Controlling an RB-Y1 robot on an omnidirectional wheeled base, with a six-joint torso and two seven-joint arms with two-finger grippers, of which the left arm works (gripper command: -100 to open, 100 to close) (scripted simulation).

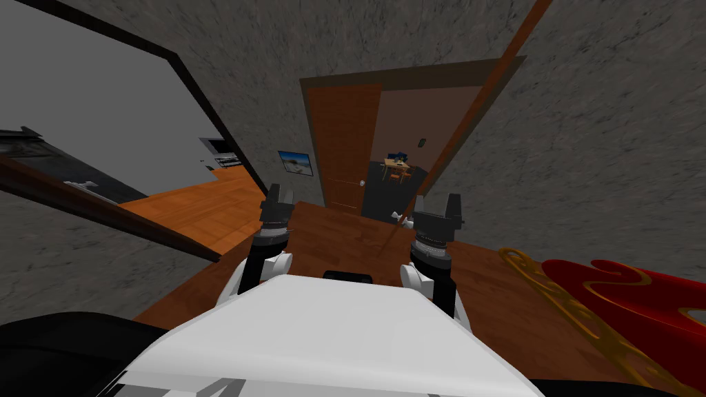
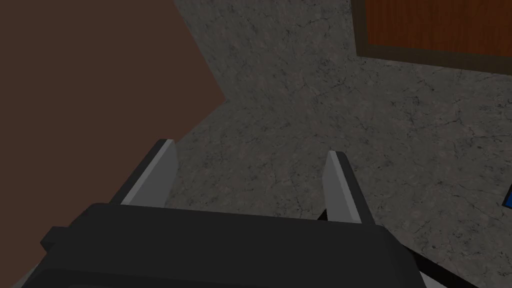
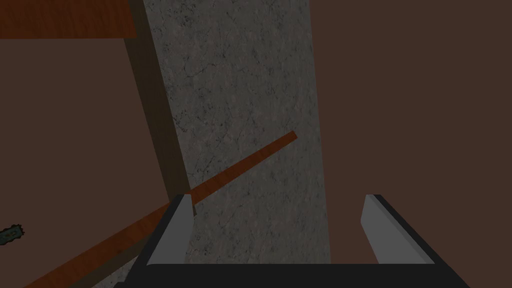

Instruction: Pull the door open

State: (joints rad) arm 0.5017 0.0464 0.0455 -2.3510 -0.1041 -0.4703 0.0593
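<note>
A brown wooden door (image 1: 345, 148) with a small pale knob (image 1: 362, 182) stands ajar in its frame straight ahead, across the wooden floor. Beside it the doorway shows a room with a small table (image 1: 396, 165). A thin brown door edge (image 1: 476, 103) slants down towards my right gripper (image 1: 436, 205), with a white handle (image 1: 398, 216) near its lower end. That edge crosses behind the right gripper (image 3: 277, 197) as an orange strip (image 3: 240, 170). My left gripper (image 1: 279, 196) is raised beside it; its wrist view shows the left gripper (image 2: 250, 155) facing a grey wall. Both are open and hold nothing.
A wide black-framed opening (image 1: 193, 83) at the left leads to a room with an orange floor. A small picture (image 1: 296, 162) hangs on the grey wall left of the door. A red and gold object (image 1: 620, 303) lies on the floor at my right.
</note>
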